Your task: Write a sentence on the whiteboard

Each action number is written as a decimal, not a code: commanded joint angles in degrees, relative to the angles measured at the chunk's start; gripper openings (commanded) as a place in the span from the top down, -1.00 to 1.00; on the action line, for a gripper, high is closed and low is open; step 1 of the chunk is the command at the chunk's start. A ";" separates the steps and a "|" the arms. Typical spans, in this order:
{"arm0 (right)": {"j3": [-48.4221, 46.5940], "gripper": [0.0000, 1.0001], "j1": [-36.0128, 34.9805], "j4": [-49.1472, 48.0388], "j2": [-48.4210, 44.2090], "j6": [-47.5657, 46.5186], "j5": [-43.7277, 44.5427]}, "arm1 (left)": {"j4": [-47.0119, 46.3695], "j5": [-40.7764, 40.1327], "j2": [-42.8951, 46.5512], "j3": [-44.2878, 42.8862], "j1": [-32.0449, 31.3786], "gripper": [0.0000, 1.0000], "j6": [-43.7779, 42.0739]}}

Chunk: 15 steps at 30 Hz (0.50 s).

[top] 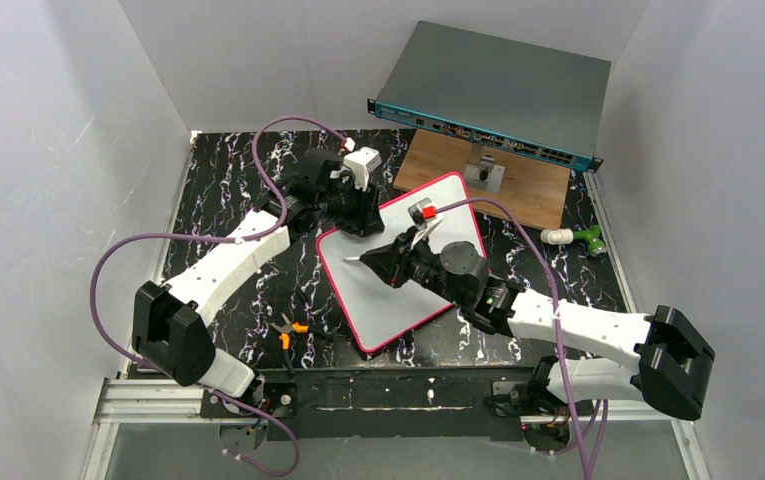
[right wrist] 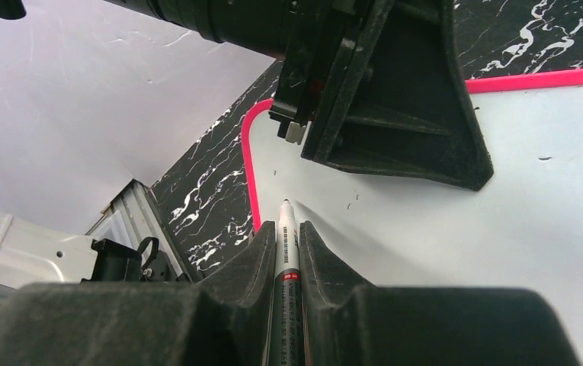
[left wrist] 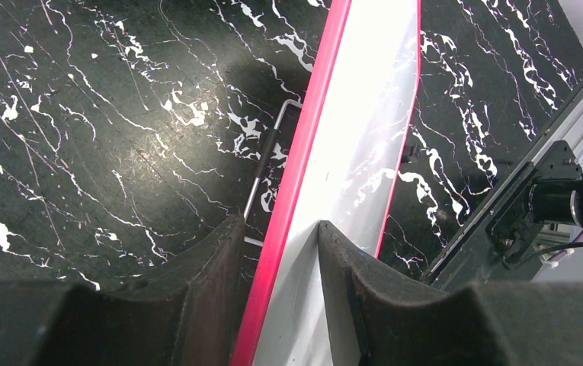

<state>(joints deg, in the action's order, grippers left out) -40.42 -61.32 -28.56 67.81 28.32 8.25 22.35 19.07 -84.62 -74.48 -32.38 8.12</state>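
Observation:
The whiteboard (top: 388, 295), white with a pink-red frame, lies slanted at the middle of the black marbled table. My left gripper (top: 358, 218) is shut on its far left edge; in the left wrist view the fingers (left wrist: 219, 267) straddle the pink frame (left wrist: 296, 168). My right gripper (top: 376, 258) is shut on a marker (right wrist: 286, 236), tip (top: 349, 260) forward, close over the board's left part. The board face (right wrist: 440, 229) shows only a few tiny black specks; no written sentence is visible.
A grey-teal network switch (top: 493, 95) stands at the back on a wooden board (top: 533, 190) with a small metal piece (top: 485, 173). Orange-handled pliers (top: 288, 330) lie near the front left. A green and white object (top: 578, 237) lies at the right.

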 commanded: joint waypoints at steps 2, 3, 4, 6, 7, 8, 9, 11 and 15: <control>-1.80 0.97 -0.47 -3.85 0.75 -0.11 2.79 | -1.61 0.14 4.57 -0.43 0.13 1.00 -0.65; -1.95 0.97 -0.47 -3.83 0.93 -0.10 2.82 | -1.66 0.15 4.55 -0.39 0.13 1.00 -0.65; -2.02 0.97 -0.47 -3.79 1.20 -0.16 2.82 | -1.70 0.18 4.63 -0.34 0.13 1.00 -0.65; -2.26 0.97 -0.47 -3.82 1.63 -0.11 2.90 | -1.70 0.04 4.80 -0.15 0.15 1.00 -0.58; -2.36 0.97 -0.47 -3.79 1.92 -0.21 2.87 | -1.70 0.01 4.80 -0.09 0.13 1.00 -0.64; -2.54 0.97 -0.47 -3.85 2.15 -0.27 2.85 | -1.64 0.00 4.85 -0.12 0.13 1.00 -0.65; -2.74 0.97 -0.47 -3.68 2.48 -0.14 2.83 | -1.61 0.00 4.83 -0.10 0.13 1.00 -0.61; -3.10 0.97 -0.47 -3.50 3.12 -0.15 2.39 | -1.61 0.09 4.84 -0.15 0.13 1.00 -0.48; -4.07 0.97 -0.47 -2.70 4.61 0.28 0.22 | -1.76 -0.15 4.90 -0.07 0.11 1.00 -0.39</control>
<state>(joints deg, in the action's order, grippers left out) -41.67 -61.63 -29.12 71.44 28.56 9.04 22.33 19.53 -84.40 -74.46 -32.38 8.10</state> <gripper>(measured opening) 0.204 0.378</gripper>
